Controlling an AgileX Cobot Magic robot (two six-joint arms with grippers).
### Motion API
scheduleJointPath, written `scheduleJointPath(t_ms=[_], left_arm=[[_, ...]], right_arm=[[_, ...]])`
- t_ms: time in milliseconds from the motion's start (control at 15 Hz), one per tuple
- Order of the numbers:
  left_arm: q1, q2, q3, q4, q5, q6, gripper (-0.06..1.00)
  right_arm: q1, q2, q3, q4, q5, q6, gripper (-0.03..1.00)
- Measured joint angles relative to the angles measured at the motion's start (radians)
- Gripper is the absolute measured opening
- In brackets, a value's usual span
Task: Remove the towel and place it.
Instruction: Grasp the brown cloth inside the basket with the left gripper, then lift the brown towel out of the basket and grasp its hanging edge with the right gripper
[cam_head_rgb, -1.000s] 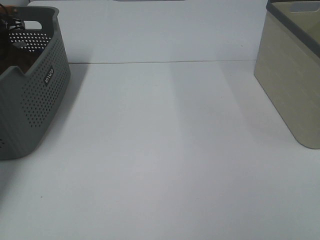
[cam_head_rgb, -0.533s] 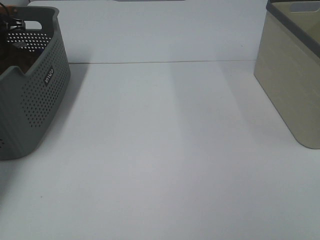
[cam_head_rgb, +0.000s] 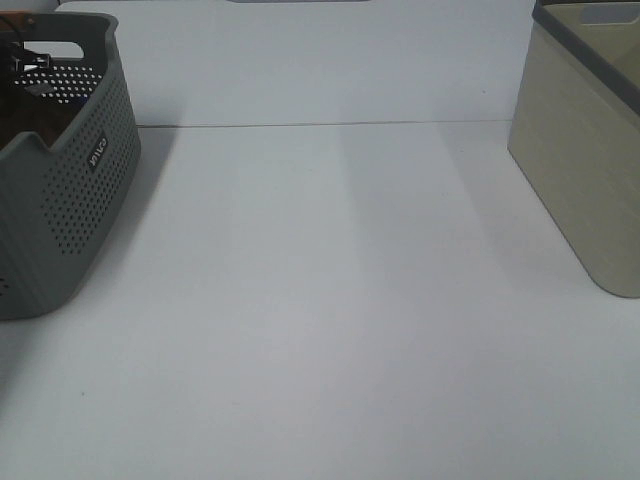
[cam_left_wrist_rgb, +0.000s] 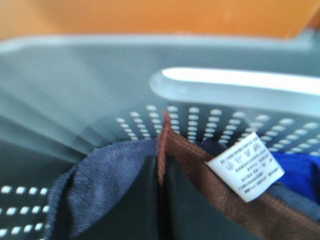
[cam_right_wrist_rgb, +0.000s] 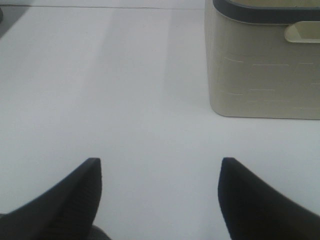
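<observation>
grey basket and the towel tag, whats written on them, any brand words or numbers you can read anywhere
The small dark badge on the side of the grey basket: white letters turned sideways, too small to read.
The white care label on the brown towel: several printed lines, too blurred to read.
The beige bin: no text visible.

1. The left pincer (cam_left_wrist_rgb: 160, 167) is closed, its two dark fingers (cam_left_wrist_rgb: 142, 205) pressed flat against each other.
2. Between those fingers it pinches a thin upright edge of the towel (cam_left_wrist_rgb: 220, 195).
3. The right pincer (cam_right_wrist_rgb: 160, 162) is spread wide, with its dark fingers (cam_right_wrist_rgb: 75, 200) well apart and nothing between them.
4. The right pincer hangs well above the desk (cam_right_wrist_rgb: 125, 100), tilted forward and down.
</observation>
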Motion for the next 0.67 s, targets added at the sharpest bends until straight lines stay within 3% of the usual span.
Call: scheduleJointPath(t_ms=[267,467,667], left_arm=[[0.000,-0.086,-0.002,-0.002,0.003,0.023,0.00],[-0.013,-0.168,-0.003,-0.019,0.066,0.031,0.00],[-0.059,-0.282,-0.003,-0.026,0.125,0.126,0.00]], right_arm=[[0.000,0.000,0.000,0.000,0.000,0.000,0.64],[0.000,0.000,0.000,0.000,0.000,0.000,0.64],[0.000,0.000,0.000,0.000,0.000,0.000,0.64]])
